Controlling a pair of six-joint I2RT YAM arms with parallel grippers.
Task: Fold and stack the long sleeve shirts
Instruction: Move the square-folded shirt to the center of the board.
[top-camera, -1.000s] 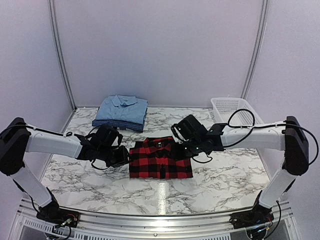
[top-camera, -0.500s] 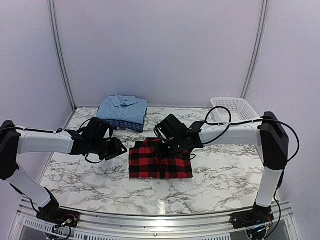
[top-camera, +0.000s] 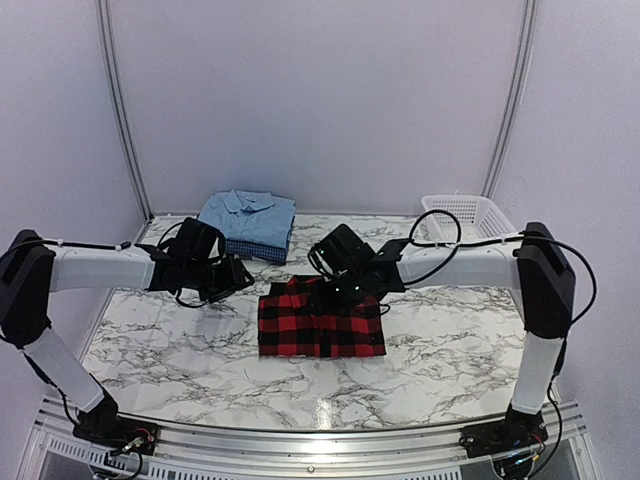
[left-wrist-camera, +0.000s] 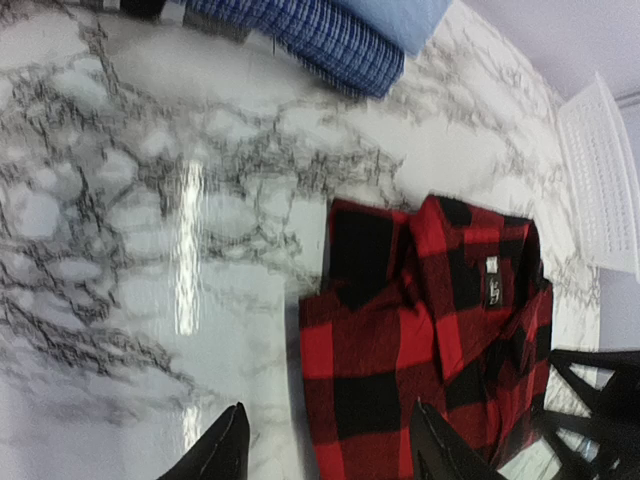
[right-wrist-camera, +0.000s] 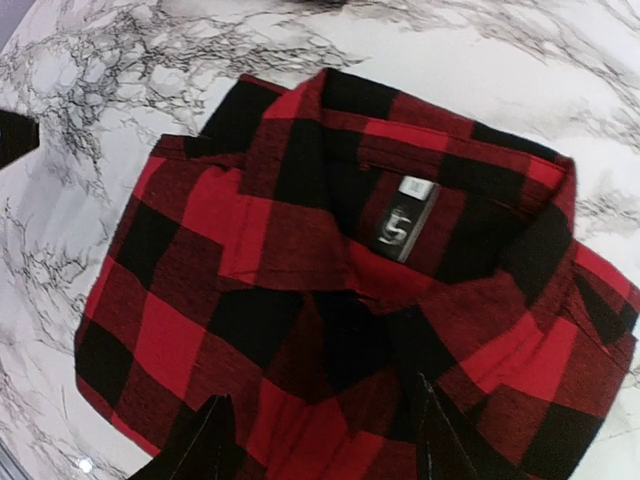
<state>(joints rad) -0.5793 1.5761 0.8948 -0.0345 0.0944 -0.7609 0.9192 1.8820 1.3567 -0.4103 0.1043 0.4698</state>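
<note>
The left arm (top-camera: 100, 268) and the right arm (top-camera: 470, 266) are built from white tubular links joined by bulky black joint housings, and each is mounted on a black base (top-camera: 103, 424). Thin black cables (top-camera: 437, 230) are looped loosely along the links. The left gripper (top-camera: 240, 276) and right gripper (top-camera: 338, 290) are black throughout; their fingers (left-wrist-camera: 225, 452) are seen as flat, tapering, matte black blades.

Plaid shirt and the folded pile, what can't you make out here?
Print on the neck label of the plaid shirt: right wrist view, too small.
Dark blue checked shirt: top view, mostly covered by the light blue shirt.
Basket: left wrist view, cut by the right edge.
</note>
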